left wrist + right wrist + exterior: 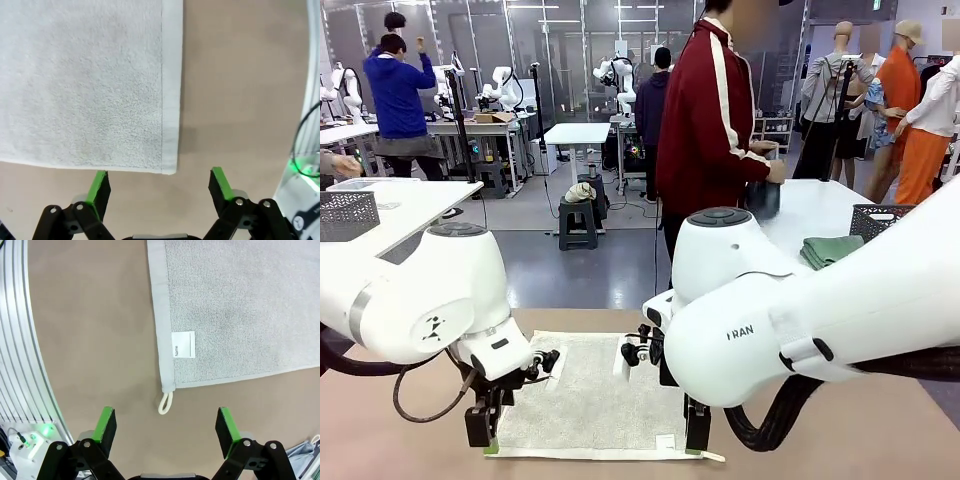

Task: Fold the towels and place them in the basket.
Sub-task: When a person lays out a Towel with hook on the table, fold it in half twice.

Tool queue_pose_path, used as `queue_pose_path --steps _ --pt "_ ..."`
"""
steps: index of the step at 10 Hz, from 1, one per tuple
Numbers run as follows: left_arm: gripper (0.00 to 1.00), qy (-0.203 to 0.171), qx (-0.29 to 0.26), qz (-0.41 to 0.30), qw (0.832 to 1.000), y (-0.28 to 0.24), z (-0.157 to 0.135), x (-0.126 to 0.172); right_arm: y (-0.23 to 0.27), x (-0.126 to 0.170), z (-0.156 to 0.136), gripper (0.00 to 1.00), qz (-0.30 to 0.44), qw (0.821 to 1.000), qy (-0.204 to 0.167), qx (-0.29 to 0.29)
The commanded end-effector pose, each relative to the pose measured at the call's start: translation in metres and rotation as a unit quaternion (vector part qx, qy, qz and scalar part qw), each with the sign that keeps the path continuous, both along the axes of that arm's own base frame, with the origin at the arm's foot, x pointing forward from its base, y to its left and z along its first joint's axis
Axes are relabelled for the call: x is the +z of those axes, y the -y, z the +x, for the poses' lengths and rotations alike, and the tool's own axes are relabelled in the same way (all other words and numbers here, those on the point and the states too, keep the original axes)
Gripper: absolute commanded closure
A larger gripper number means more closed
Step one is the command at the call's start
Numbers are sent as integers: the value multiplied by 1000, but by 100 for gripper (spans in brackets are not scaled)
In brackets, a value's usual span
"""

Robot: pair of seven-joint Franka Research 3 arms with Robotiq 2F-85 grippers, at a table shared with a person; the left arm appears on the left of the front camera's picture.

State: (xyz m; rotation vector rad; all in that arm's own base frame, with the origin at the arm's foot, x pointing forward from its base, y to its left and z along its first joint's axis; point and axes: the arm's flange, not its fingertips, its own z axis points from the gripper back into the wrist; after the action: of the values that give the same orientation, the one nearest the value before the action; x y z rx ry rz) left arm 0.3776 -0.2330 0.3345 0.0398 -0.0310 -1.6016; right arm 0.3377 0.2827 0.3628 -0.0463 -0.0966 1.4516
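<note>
Left gripper [160,181] and right gripper [164,421] were poised pointing down, jaws wide apart and empty, just off the near corners of the cream-white towel [590,395], which was spread flat on the table [880,430]. Each corner would best be pinched at the hem, and both raised evenly together.

Cream-white towel [85,80] lying flat on the tan table [240,90], its hemmed corner just ahead of the gap between the wide-open jaws, its near edge just beyond one green pad [100,184]
</note>
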Motion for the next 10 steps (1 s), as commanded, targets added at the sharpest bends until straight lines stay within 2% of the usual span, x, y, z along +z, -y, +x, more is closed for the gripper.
queue_pose_path --steps 1,2,7,10 --pt "0 36 -8 1 999 6 0 -7 -2 -9 1 0 -3 1000 17 -8" --pt "0 0 0 0 1000 0 0 0 0 0 0 0 0 1000 0 0" --pt "0 8 -8 -3 1000 0 -1 -3 2 -5 1 0 -5 1000 1 1" --pt "0 4 -6 -8 1000 -4 -1 -10 5 -28 10 0 -6 1000 -7 9"
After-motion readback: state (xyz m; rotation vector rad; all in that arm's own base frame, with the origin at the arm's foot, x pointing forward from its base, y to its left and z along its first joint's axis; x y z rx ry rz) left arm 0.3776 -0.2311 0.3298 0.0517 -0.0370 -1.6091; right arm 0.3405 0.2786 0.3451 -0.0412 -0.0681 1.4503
